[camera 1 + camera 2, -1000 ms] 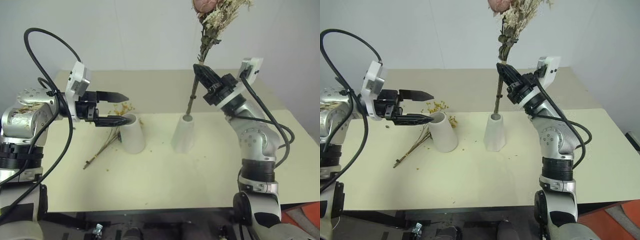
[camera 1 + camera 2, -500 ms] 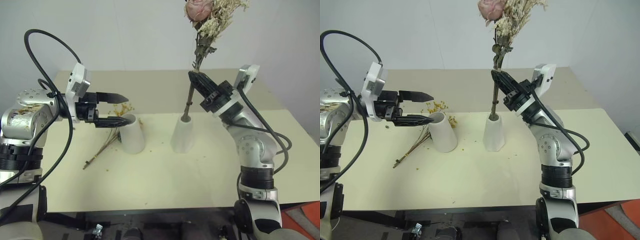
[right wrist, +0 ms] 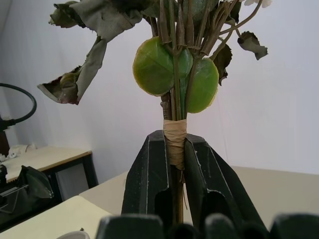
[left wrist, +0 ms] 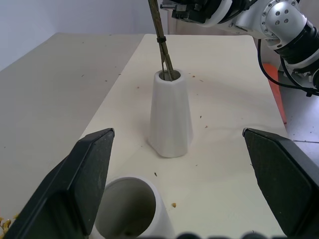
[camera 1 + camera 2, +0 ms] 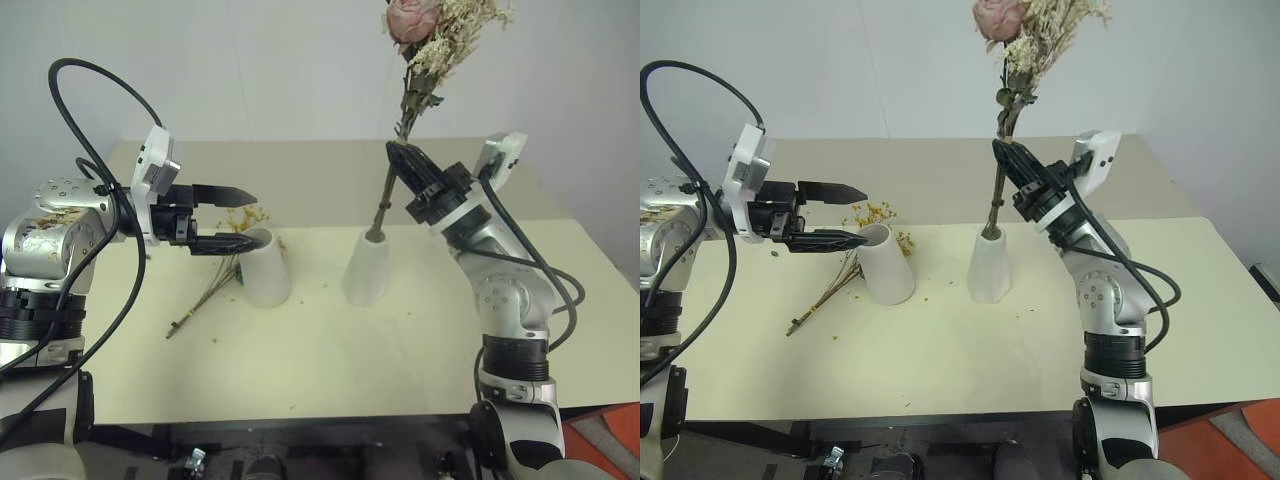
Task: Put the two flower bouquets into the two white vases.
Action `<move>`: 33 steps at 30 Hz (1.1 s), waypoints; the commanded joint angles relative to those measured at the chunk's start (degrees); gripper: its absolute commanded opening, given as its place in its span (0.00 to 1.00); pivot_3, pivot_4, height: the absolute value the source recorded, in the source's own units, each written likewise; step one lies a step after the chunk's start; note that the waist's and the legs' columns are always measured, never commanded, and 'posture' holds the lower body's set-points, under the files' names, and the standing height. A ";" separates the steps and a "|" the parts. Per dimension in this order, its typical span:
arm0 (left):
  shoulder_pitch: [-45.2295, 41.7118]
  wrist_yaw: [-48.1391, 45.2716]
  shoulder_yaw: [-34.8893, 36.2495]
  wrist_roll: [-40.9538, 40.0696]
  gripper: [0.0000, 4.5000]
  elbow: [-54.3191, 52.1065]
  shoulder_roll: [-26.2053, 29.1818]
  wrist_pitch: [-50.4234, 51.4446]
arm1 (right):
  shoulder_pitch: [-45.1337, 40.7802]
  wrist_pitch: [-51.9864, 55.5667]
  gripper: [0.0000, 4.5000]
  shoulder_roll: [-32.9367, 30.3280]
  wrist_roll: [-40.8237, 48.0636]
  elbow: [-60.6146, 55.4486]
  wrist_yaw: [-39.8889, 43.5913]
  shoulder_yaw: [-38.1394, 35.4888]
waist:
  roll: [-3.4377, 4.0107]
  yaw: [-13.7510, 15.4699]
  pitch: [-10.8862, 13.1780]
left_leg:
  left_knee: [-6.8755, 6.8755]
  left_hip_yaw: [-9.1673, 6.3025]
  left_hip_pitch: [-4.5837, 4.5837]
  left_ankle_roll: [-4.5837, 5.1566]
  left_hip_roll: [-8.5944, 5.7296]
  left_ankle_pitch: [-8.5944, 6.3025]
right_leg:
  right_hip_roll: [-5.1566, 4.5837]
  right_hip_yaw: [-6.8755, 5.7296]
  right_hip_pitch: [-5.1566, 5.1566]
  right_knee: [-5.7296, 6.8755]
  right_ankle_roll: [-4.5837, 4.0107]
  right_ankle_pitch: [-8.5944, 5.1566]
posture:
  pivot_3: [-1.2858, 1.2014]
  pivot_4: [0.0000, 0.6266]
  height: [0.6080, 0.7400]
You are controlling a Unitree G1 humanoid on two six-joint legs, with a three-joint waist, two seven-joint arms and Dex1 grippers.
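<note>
Rose bouquet (image 5: 430,50) rose at upper right, stems dipping into the right vase (image 5: 366,268), right end effector (image 5: 404,158) clenched on its wrapped binding, the stiffest hold; dried blooms looked brittle. Left end effector (image 5: 232,215) gaped at the left vase (image 5: 264,268), sparse bunch (image 5: 210,290) lying beside on the surface (image 5: 330,350).

You're looking at a pale cream table (image 5: 330,350) with small brown crumbs scattered over it, and a second tabletop (image 5: 300,165) of a slightly duller beige butted against its far edge. Behind both stands a plain, bare white wall (image 5: 250,60), evenly lit. At the near right corner you can see a patch of orange-red floor (image 5: 600,440), and a dark frame runs under the table's front edge.
</note>
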 commanded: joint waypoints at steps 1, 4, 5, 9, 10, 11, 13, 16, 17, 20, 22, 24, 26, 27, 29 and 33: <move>-1.31 -0.15 0.84 -0.26 1.00 -1.15 0.43 0.05 | -2.19 -1.03 0.04 -0.06 1.52 -1.22 -1.15 -1.68 | 0.00 0.01 0.00 | 0.00 0.00 0.00 0.00 0.00 0.00 | 0.00 0.00 0.00 0.00 0.00 0.00 | 0.52 0.24 1.00; -1.49 -0.30 0.69 -0.11 1.00 -0.83 0.34 -0.14 | -2.36 -1.01 0.04 -0.01 1.97 -1.67 -1.50 -1.57 | 0.00 -0.01 0.00 | 0.00 0.00 -0.01 0.00 0.00 0.00 | 0.00 0.00 0.00 -0.01 0.00 0.00 | 0.52 0.24 1.00; -1.52 -0.34 0.67 -0.07 1.00 -0.80 0.32 -0.19 | -2.39 -0.98 0.04 0.02 2.10 -1.80 -1.64 -1.58 | 0.00 -0.01 0.00 | 0.00 0.00 -0.01 0.00 0.00 0.00 | 0.00 0.00 0.00 -0.01 0.00 0.00 | 0.52 0.24 1.00; -1.66 -0.48 0.61 0.05 1.00 -0.54 0.26 -0.28 | -2.69 -0.80 0.04 0.14 3.26 -2.66 -2.24 -1.67 | 0.00 0.00 0.00 | 0.00 0.00 -0.01 0.00 0.00 0.00 | 0.00 0.00 0.00 -0.01 0.00 0.00 | 0.52 0.24 1.00; -1.66 -0.50 0.59 0.07 1.00 -0.54 0.26 -0.29 | -2.64 -0.75 0.04 0.09 3.39 -2.79 -2.27 -1.59 | 0.00 0.00 0.00 | 0.00 0.00 -0.01 0.00 0.00 0.00 | 0.00 0.00 0.00 -0.01 0.00 0.00 | 0.52 0.24 1.00; -1.66 -0.49 0.60 0.07 1.00 -0.57 0.25 -0.27 | -2.53 -0.68 0.04 0.02 3.42 -2.89 -2.27 -1.50 | 0.00 0.00 0.00 | 0.00 0.00 -0.01 0.00 0.00 0.00 | 0.00 0.00 0.00 -0.01 0.00 0.00 | 0.52 0.24 1.00; -1.70 -0.52 0.59 0.11 1.00 -0.49 0.25 -0.29 | -2.27 -0.62 0.04 -0.04 3.27 -3.01 -2.29 -1.23 | 0.00 0.00 0.00 | 0.00 0.00 -0.01 0.00 0.00 0.00 | 0.00 0.00 0.00 -0.01 0.00 0.00 | 0.52 0.24 1.00; -1.67 -0.51 0.59 0.16 1.00 -0.47 0.27 -0.28 | -1.87 -0.56 0.04 0.02 3.19 -3.21 -2.13 -0.84 | 0.00 -0.01 0.00 | 0.00 0.00 -0.01 0.00 0.00 0.00 | 0.00 0.00 0.00 -0.01 0.00 0.00 | 0.52 0.24 1.00; -1.61 -0.47 0.61 0.14 1.00 -0.56 0.28 -0.24 | -1.72 -0.45 0.04 0.05 3.23 -3.32 -2.08 -0.74 | 0.00 0.00 0.00 | 0.00 0.00 -0.01 0.00 0.00 0.00 | 0.00 0.00 0.00 -0.01 0.00 0.00 | 0.52 0.24 1.00; -1.45 -0.40 0.64 0.13 1.00 -0.76 0.33 -0.18 | -1.15 -0.33 0.04 0.23 3.12 -3.56 -1.88 -0.25 | 0.00 0.00 0.00 | 0.00 0.00 -0.01 0.00 0.00 0.00 | 0.00 0.00 0.00 -0.01 0.00 0.00 | 0.52 0.24 1.00; -1.44 -0.30 0.63 0.12 1.00 -0.87 0.31 -0.10 | -0.74 -0.38 0.04 0.33 2.95 -3.41 -1.74 0.00 | 0.00 0.00 0.00 | 0.00 0.00 -0.01 0.00 0.00 0.00 | 0.00 0.00 0.00 -0.01 0.00 0.00 | 0.52 0.24 1.00; -1.41 -0.25 0.64 0.12 1.00 -0.92 0.33 -0.07 | -0.32 -0.50 0.04 0.52 2.72 -3.06 -1.60 0.19 | 0.00 0.01 0.00 | 0.00 0.00 -0.01 0.00 0.00 0.00 | 0.00 0.00 0.00 -0.01 0.00 0.00 | 0.52 0.24 1.00; -1.32 -0.16 0.65 0.13 1.00 -1.07 0.36 -0.03 | 0.10 -0.67 0.04 0.63 2.44 -2.95 -1.36 0.40 | 0.00 0.01 0.00 | 0.00 0.00 -0.01 0.00 0.00 0.00 | 0.00 0.00 0.00 -0.01 0.00 0.00 | 0.52 0.24 1.00; -1.26 -0.12 0.66 0.13 1.00 -1.18 0.38 -0.01 | 0.27 -0.73 0.04 0.67 2.34 -2.94 -1.25 0.48 | 0.00 0.00 0.00 | 0.00 0.00 -0.01 0.00 0.00 0.00 | 0.00 0.00 0.00 -0.01 0.00 0.00 | 0.52 0.24 1.00; -1.21 -0.07 0.66 0.12 1.00 -1.26 0.40 0.01 | 0.45 -0.85 0.04 0.73 2.09 -2.83 -1.10 0.62 | 0.00 -0.02 0.00 | 0.00 0.00 -0.01 0.00 0.00 0.00 | 0.00 0.00 -0.01 -0.01 0.00 0.00 | 0.52 0.24 1.00; -1.11 -0.05 0.68 0.09 1.00 -1.37 0.44 0.05 | 0.75 -1.00 0.04 0.67 1.94 -2.87 -0.85 0.68 | 0.00 0.00 0.00 | 0.00 0.00 -0.01 0.00 0.00 0.00 | 0.00 0.00 -0.01 -0.01 0.00 0.00 | 0.52 0.24 1.00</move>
